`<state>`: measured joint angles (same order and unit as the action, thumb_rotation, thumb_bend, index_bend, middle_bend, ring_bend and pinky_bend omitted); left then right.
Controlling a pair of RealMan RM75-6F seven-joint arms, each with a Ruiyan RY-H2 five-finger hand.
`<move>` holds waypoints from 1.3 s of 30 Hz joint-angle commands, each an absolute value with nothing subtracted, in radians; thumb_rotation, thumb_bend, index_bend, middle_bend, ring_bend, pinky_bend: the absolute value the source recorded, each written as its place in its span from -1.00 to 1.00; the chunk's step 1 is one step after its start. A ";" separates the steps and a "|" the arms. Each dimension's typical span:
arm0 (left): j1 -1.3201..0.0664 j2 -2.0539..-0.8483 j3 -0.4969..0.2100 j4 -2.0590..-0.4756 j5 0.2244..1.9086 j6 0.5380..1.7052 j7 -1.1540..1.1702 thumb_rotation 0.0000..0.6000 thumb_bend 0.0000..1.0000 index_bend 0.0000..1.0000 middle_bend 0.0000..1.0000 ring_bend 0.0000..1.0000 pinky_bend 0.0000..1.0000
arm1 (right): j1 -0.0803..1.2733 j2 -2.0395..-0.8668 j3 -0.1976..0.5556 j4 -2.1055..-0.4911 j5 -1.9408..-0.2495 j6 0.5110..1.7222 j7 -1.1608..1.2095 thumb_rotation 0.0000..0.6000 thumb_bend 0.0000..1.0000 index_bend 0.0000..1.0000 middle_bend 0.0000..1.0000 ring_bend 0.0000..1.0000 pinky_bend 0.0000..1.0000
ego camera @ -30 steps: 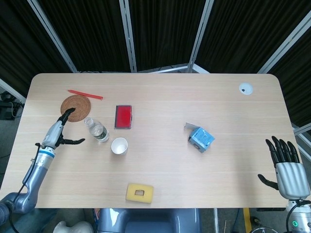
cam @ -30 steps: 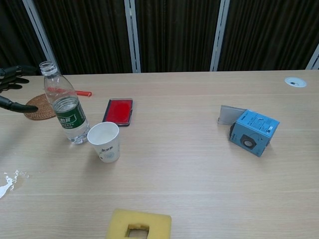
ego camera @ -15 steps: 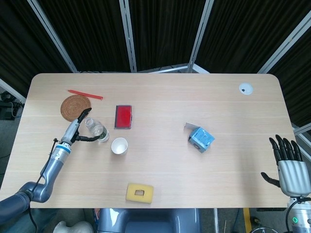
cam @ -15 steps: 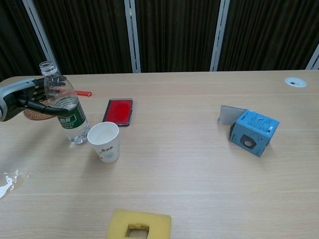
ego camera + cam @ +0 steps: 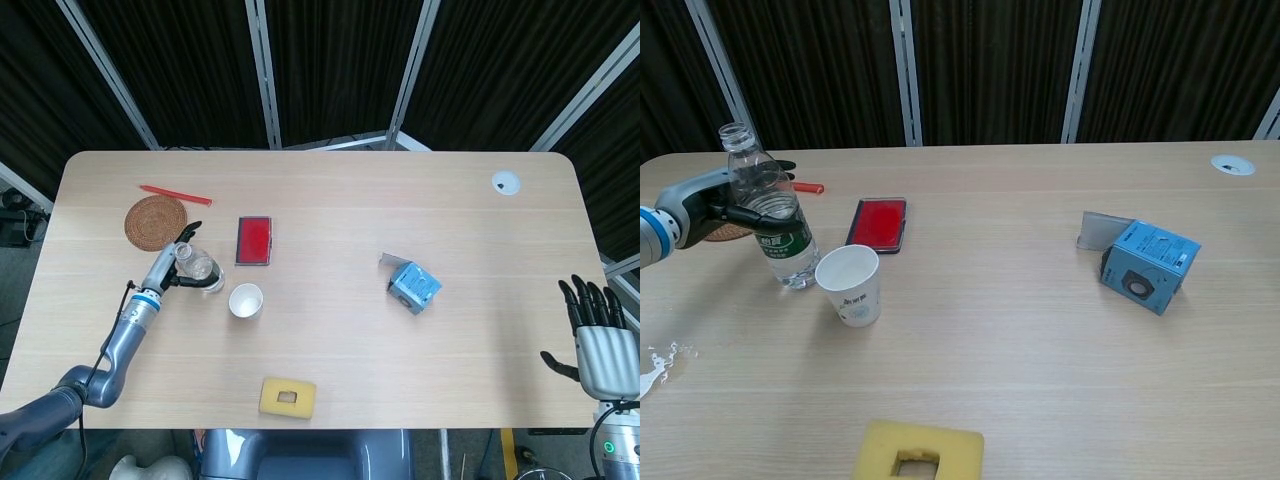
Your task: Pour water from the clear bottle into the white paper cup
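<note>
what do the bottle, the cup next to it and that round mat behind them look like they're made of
Bottle: likely thin clear plastic, see-through with a green wrap label. Cup: matte white paper by the look, with a small print. Round mat: seems woven rattan or straw, brown with ring-like coils.

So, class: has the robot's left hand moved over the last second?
Yes. The left hand has travelled rightward, away from the woven coaster, and now reaches the clear bottle.
</note>
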<state>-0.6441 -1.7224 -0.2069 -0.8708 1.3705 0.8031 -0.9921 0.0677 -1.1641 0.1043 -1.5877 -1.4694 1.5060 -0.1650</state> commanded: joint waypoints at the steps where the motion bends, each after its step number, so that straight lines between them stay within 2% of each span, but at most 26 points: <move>1: -0.649 -1.733 -0.206 -0.859 1.368 0.797 -1.004 1.00 -0.95 -0.89 -0.98 -1.00 -1.00 | 0.068 -1.164 0.106 -1.585 -1.463 1.504 -0.161 1.00 -1.00 -1.00 -1.00 -1.00 -1.00; 3: -0.654 -1.739 -0.208 -0.852 1.363 0.789 -1.017 1.00 -0.87 -0.76 -0.91 -0.99 -0.96 | 0.068 -1.163 0.108 -1.583 -1.459 1.503 -0.158 1.00 -1.00 -1.00 -1.00 -1.00 -1.00; 5: -0.661 -1.740 -0.207 -0.850 1.361 0.772 -1.038 1.00 -0.79 -0.58 -0.76 -0.92 -0.85 | 0.069 -1.163 0.109 -1.581 -1.458 1.503 -0.154 1.00 -1.00 -1.00 -1.00 -1.00 -1.00; 8: -0.666 -1.744 -0.204 -0.842 1.365 0.770 -1.052 1.00 -0.67 -0.45 -0.59 -0.78 -0.71 | 0.070 -1.162 0.109 -1.579 -1.457 1.502 -0.149 1.00 -1.00 -1.00 -1.00 -1.00 -1.00; 18: -0.667 -1.767 -0.202 -0.813 1.366 0.795 -1.072 1.00 -0.28 0.03 -0.21 -0.48 -0.37 | 0.070 -1.158 0.107 -1.582 -1.455 1.502 -0.141 1.00 -1.00 -1.00 -1.00 -1.00 -1.00; 22: -0.665 -1.769 -0.204 -0.812 1.367 0.811 -1.074 1.00 -0.21 0.10 -0.14 -0.42 -0.26 | 0.070 -1.158 0.106 -1.581 -1.453 1.500 -0.139 1.00 -1.00 -1.00 -1.00 -1.00 -1.00; 29: -0.663 -1.733 -0.202 -0.857 1.383 0.841 -1.071 1.00 -0.10 0.20 -0.07 -0.36 -0.20 | 0.071 -1.158 0.105 -1.583 -1.452 1.499 -0.140 1.00 -1.00 -1.00 -1.00 -1.00 -1.00; 35: -0.669 -1.570 -0.159 -0.977 1.455 0.856 -0.998 1.00 0.00 0.21 -0.07 -0.36 -0.20 | 0.068 -1.154 0.101 -1.593 -1.462 1.507 -0.138 1.00 -1.00 -1.00 -1.00 -1.00 -1.00; 39: -0.668 -1.477 -0.128 -1.032 1.457 0.817 -0.892 1.00 0.01 0.22 -0.07 -0.36 -0.20 | 0.067 -1.150 0.097 -1.597 -1.472 1.511 -0.135 1.00 -1.00 -1.00 -1.00 -1.00 -1.00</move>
